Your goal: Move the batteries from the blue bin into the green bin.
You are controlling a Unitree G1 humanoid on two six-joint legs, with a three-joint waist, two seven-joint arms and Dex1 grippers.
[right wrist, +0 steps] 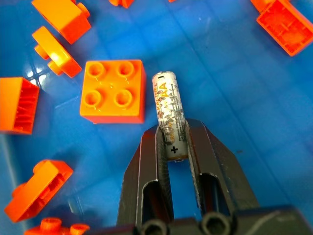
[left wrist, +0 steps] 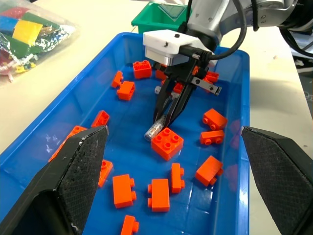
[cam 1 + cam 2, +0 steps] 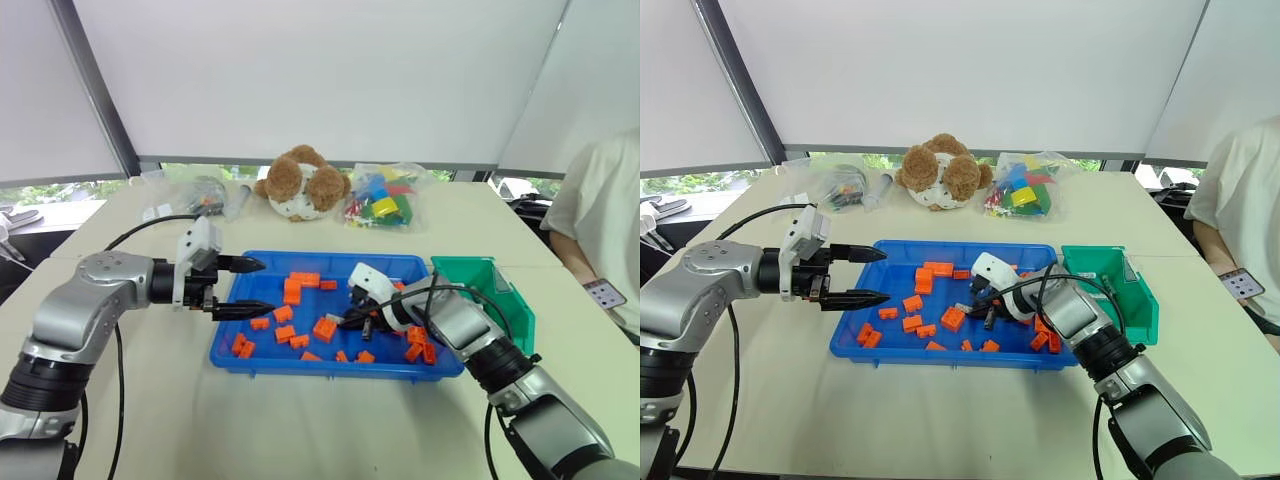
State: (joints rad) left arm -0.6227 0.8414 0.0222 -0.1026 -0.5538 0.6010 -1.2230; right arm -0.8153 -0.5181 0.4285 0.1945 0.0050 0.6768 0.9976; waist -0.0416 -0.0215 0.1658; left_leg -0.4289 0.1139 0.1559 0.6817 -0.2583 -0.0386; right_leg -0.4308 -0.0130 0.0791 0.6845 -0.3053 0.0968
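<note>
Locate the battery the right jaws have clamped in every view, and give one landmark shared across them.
Left eye view: battery, mid-right of the blue bin, at the right gripper tip.
Right eye view: battery, same spot.
Left wrist view: battery, centre, beside the four-stud orange brick.
Right wrist view: battery, centre, pinched at its plus end.
Shared landmark: the four-stud orange brick, right beside it.

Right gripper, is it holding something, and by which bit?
Yes: the right gripper pinches a battery by its plus-marked end. The left gripper holds nothing.
</note>
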